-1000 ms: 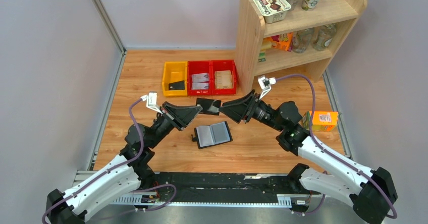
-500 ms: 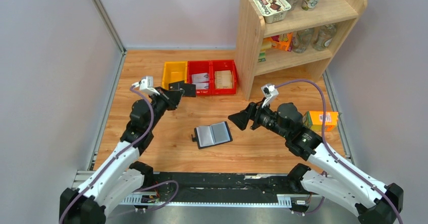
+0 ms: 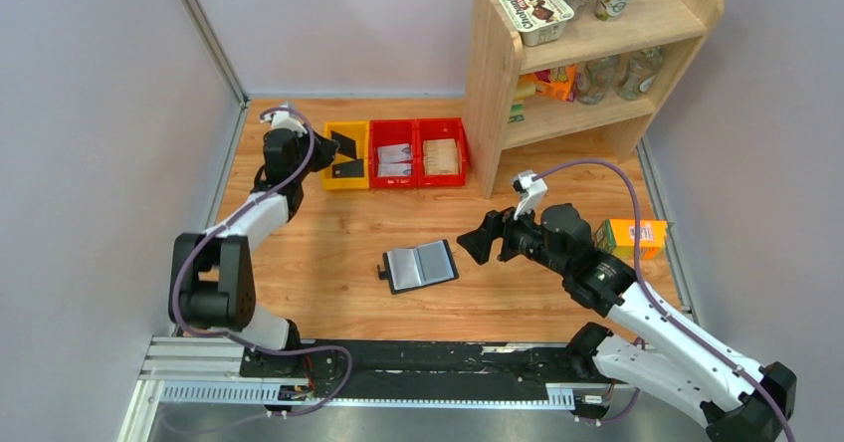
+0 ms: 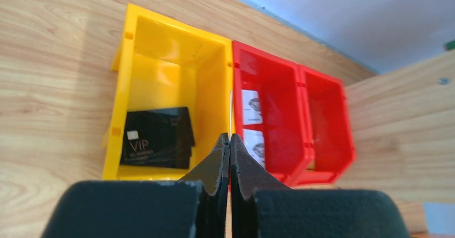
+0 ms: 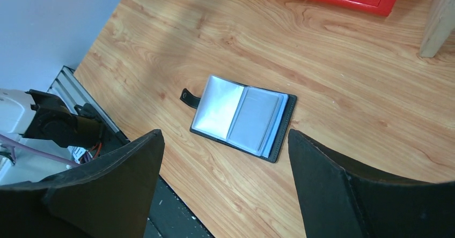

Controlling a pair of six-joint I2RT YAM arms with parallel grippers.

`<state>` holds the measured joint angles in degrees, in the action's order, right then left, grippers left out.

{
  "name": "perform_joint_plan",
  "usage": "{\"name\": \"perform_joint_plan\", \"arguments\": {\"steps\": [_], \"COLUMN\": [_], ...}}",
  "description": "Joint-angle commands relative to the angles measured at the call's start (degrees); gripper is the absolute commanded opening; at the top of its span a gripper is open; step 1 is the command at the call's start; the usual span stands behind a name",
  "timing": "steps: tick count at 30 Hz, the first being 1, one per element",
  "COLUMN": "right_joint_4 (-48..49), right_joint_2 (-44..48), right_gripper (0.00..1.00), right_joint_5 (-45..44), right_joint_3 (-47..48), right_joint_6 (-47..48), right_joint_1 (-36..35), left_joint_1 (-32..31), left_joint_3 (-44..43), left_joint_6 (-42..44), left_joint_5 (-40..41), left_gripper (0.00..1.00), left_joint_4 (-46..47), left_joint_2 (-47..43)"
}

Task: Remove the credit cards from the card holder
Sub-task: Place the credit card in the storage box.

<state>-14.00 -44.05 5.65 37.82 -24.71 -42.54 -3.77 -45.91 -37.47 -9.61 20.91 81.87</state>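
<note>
Now left gripper [image 4: 230,139] pinches credit card [image 3: 345,144] — over bin [image 4: 161,50].

place: robot lab cell | cues: grey partition walls [image 3: 100,113], aluminium mounting rail [image 3: 199,392]

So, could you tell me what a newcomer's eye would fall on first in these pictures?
Probably the yellow bin at the table's far side, beside the red bins: a black VIP card lies in it, and the left tool is shut on another card just above. Next, the wallet lies open mid-table, with the right tool open beside it.
</note>
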Motion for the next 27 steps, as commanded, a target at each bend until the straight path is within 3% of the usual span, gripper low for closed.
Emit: {"name": "perform_joint_plan", "arguments": {"steps": [1,6,14,21,27], "right_joint_4": [0.7,0.8,1.8,1.0,-0.1], "right_joint_2": [-0.7,-1.2,-3.0,-2.4,-2.8], "right_gripper": [0.88,0.89,0.89,0.88,0.88], "right_joint_5": [-0.8,-1.2,-0.6,-0.5,-1.0], "right_joint_3": [1.1,0.5,0.7,1.4,2.3], "right_joint_6": [3.3,4.7,4.5,4.3,3.5], "right_joint_1": [0.2,0.2,0.2,0.2,0.2], "left_joint_1": [0.7,0.8,0.8,0.8,0.8], "left_joint_3": [-8.2,-15.9,-18.6,-21.6,-25.6], "left_joint_6": [5.3,6.5,2.4,3.7,4.8], "left_joint_5": [-0.4,-0.5,-3.8,-0.3,2.1], "left_gripper": [0.00,0.00,0.05,0.36,0.50], "left_joint_4": [1.1,-2.8,-3.6,-14.0,-24.7], "left_joint_2": [8.7,17.1,25.1,22.5,17.1]}}
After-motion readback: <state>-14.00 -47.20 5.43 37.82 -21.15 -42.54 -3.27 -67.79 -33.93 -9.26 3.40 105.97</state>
